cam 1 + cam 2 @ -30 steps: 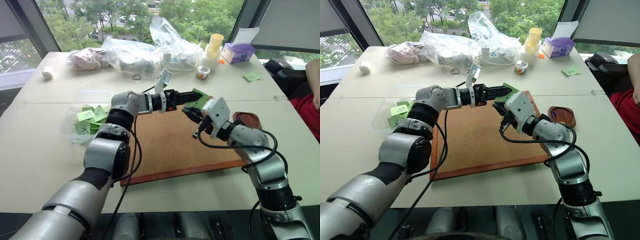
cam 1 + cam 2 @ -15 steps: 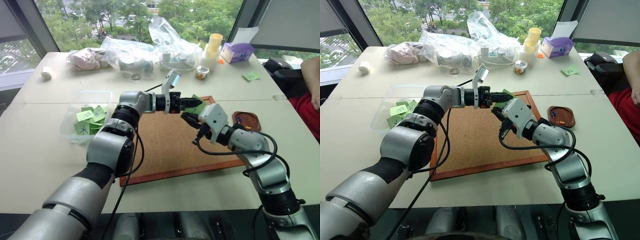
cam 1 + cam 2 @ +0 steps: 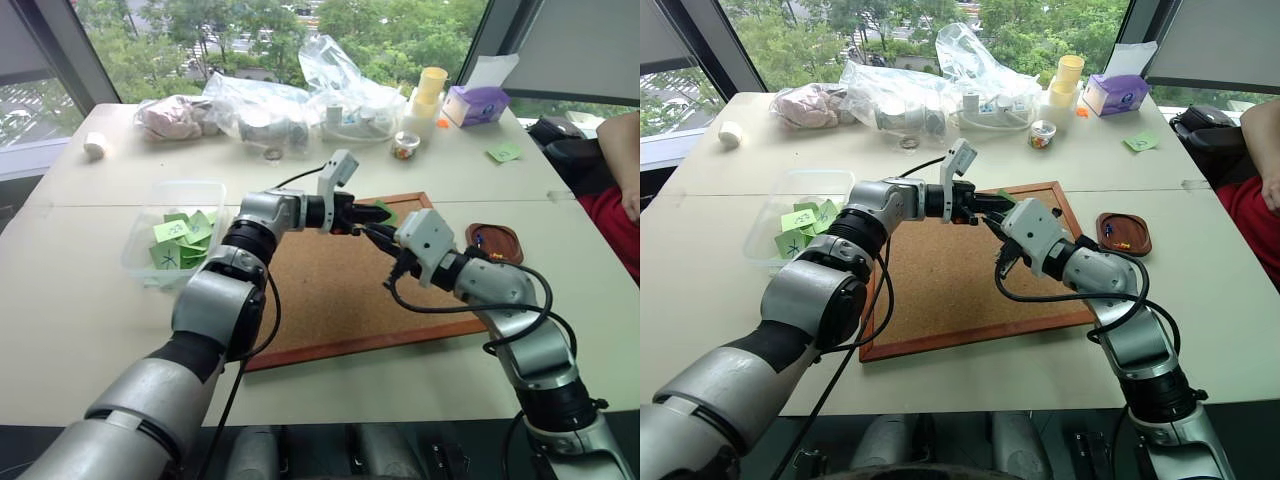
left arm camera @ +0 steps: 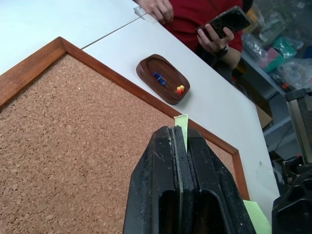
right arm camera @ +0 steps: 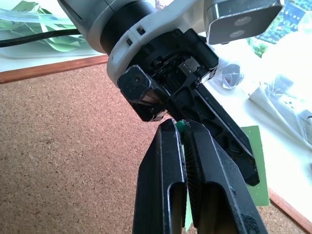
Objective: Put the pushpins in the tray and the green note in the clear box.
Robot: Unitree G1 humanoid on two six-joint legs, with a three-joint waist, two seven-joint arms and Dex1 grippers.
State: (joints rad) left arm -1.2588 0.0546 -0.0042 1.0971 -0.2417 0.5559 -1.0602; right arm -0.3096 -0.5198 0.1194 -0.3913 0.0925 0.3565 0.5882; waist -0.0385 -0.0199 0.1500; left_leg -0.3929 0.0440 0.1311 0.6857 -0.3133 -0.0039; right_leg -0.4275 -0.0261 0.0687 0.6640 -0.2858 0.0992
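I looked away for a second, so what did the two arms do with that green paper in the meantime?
The left gripper, open a second ago, has shut on the green note over the cork board. The right gripper stayed shut on a green-headed pushpin beside it. The tray and clear box stayed put.

White table (image 3: 90, 300), big windows (image 3: 250, 35) (trees outside), daylight.

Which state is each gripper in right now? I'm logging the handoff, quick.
Left gripper: closed on the green note.
Right gripper: closed on a small green thing, seemingly a pushpin; hard to confirm.
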